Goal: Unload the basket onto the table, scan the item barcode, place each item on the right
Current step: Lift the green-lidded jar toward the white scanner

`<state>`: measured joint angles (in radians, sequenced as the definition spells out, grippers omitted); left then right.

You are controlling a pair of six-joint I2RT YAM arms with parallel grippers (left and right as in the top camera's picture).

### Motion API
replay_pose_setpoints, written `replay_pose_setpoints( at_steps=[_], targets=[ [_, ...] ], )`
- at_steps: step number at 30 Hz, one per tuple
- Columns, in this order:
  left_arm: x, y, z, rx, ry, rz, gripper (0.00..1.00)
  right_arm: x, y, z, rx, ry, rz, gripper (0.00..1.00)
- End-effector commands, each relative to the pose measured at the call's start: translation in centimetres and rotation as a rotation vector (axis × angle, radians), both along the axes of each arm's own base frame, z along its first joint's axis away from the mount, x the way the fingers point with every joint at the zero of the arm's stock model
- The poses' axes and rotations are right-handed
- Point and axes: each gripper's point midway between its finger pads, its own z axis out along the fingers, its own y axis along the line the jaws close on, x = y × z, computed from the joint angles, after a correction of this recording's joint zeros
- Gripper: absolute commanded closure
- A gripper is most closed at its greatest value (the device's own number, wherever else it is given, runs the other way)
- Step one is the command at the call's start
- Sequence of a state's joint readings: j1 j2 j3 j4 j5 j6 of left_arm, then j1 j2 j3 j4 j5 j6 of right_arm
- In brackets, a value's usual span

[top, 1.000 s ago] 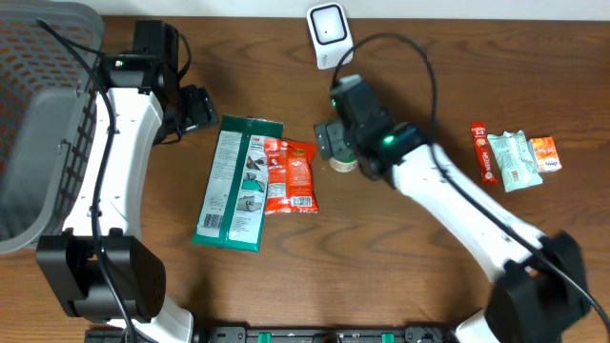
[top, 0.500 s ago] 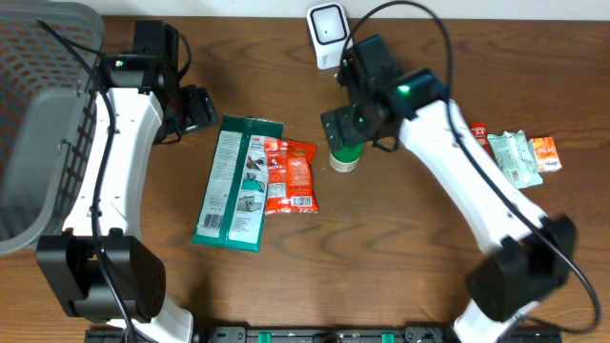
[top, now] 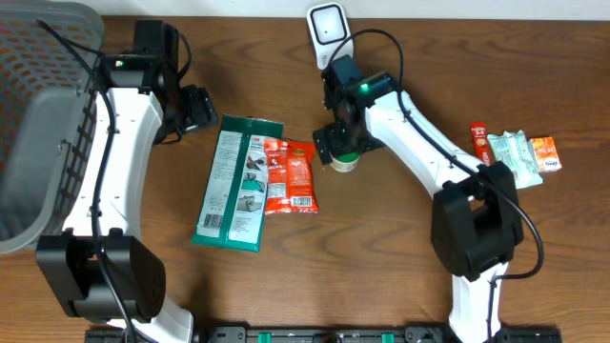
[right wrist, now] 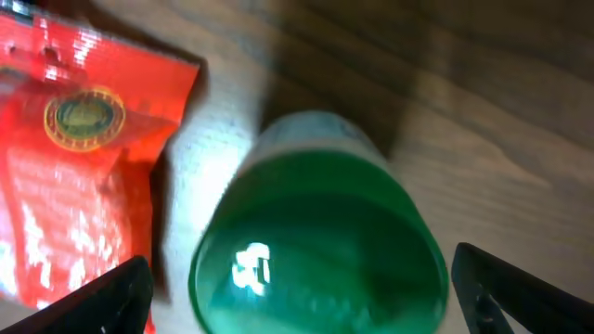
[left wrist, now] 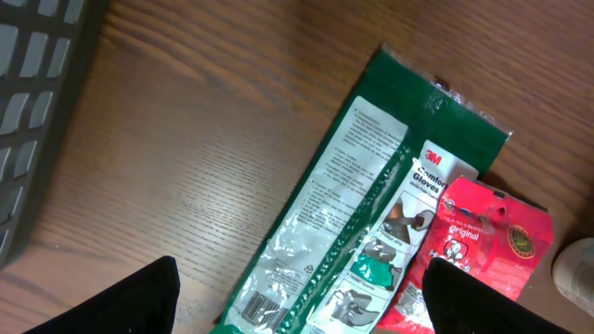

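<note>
Right fingers (right wrist: 520,292) are spread wide, straddling the green-capped bottle (right wrist: 320,246) at frame centre, not gripping it. Left fingers (left wrist: 139,301) are spread and empty above the glove packet (left wrist: 362,232). The bottle stands on the desk (top: 381,248) below the scanner (top: 327,24). Judged: grasp, lift and scan not yet done.

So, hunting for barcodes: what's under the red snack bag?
The red snack bag covers the green glove pack along its right edge; elsewhere, bare table. That strip is hidden.
</note>
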<state>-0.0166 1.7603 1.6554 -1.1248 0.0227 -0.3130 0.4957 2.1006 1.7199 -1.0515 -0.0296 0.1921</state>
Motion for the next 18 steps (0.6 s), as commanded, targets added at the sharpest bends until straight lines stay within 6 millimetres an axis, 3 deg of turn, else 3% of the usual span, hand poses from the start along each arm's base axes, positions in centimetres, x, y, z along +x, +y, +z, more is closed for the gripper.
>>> replay_pose_setpoints(
  at_steps=[1,10,18],
  targets=[
    [0.1,0.2,0.7,0.011,-0.017,-0.006,0.16,0.9,-0.1,-1.4,-0.006,0.003,0.002,0.04],
    [0.1,0.2,0.7,0.011,-0.017,-0.006,0.16,1.6,-1.1,-3.2,-0.078,-0.006,-0.006,0.17],
    [0.1,0.2,0.7,0.011,-0.017,-0.007,0.16,1.3,-1.2,-4.1,-0.081,0.0,-0.005,0.18]
  ],
)
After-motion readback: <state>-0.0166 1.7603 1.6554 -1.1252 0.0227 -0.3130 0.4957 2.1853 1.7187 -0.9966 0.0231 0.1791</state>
